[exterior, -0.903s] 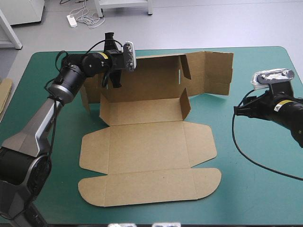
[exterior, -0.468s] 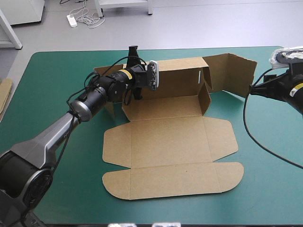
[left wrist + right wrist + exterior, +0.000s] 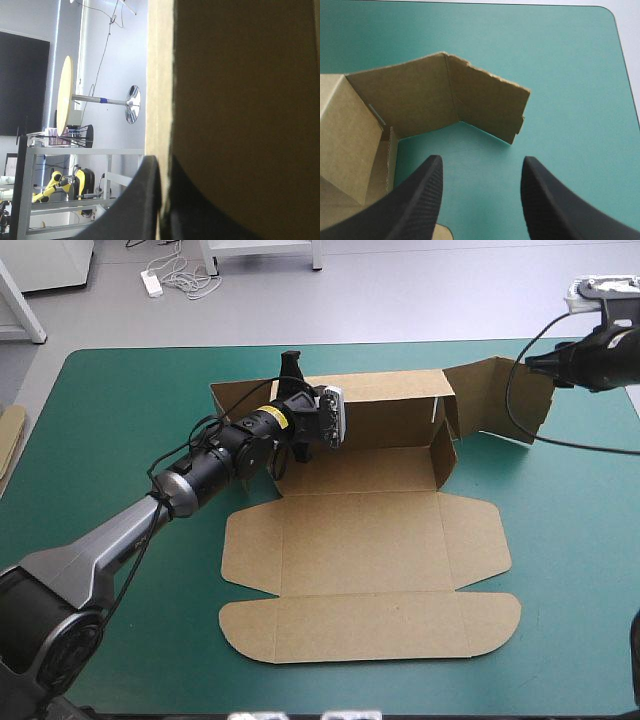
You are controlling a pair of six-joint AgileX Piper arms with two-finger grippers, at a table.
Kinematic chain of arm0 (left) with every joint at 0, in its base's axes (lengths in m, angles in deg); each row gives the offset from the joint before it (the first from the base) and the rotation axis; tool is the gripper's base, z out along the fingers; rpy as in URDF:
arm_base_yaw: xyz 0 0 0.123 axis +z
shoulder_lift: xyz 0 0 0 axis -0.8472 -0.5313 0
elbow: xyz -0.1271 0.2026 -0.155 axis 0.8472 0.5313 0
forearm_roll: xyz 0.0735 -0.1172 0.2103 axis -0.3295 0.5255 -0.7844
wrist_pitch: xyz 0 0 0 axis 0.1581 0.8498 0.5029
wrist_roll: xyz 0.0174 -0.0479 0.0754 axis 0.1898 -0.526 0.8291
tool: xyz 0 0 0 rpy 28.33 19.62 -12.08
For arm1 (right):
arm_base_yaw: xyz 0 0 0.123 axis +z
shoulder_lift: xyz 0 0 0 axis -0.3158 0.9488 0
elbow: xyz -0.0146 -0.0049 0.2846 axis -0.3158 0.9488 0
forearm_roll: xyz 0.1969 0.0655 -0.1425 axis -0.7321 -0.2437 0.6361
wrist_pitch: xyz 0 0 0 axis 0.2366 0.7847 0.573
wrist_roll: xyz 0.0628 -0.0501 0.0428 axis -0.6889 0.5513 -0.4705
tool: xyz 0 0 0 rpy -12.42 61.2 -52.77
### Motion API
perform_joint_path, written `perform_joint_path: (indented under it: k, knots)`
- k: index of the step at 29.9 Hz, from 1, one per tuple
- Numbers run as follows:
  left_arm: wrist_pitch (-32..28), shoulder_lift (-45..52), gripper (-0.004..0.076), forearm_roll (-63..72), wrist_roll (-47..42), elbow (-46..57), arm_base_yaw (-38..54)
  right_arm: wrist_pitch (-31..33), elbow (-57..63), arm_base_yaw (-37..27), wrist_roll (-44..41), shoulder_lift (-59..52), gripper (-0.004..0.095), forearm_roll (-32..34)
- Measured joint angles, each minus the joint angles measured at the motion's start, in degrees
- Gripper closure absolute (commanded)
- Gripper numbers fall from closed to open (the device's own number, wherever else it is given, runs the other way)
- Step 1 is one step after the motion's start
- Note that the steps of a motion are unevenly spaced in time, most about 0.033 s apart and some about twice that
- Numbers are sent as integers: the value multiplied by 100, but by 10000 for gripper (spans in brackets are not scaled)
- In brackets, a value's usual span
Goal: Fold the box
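Observation:
The brown box (image 3: 360, 540) lies in the middle of the teal-green table with its back wall raised and its front flaps flat. My left gripper (image 3: 290, 405) is shut near the middle of that back wall. In the left wrist view the board's edge (image 3: 161, 90) runs up between the black fingers (image 3: 145, 200). A bent side panel (image 3: 500, 395) stands off the box's far right corner. My right gripper (image 3: 540, 365) hovers open just beyond it. In the right wrist view the panel (image 3: 470, 105) stands ahead of the gripper (image 3: 481, 162), apart from the fingers.
An edge of more brown board (image 3: 10, 440) shows at the table's left edge. Bare teal-green cover (image 3: 120, 420) spreads left of the box, and the table's far right corner (image 3: 600, 15) lies beyond the panel.
The left gripper has dragged the box to the right along the table. The right arm has risen and drawn back toward the far right corner, and the side panel has shifted right with the box.

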Motion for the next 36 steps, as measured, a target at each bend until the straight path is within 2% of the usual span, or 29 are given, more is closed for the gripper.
perform_joint_path:
  k: [5,10,19,28,36]
  knots:
    - [-4,11,733,27,-146,8,-1,497,-1602,-30,102,1060,467,-176]
    - [94,41,733,313,-185,8,-1,551,-2530,-34,102,1918,467,-571]
    - [405,70,733,332,-286,-32,-22,294,-3145,-34,97,3176,495,-1220]
    - [519,94,733,324,-315,-38,-28,91,-3476,-34,108,3825,495,-1271]
    - [532,94,733,317,-315,-38,-28,482,-3499,-40,289,4003,508,-1409]
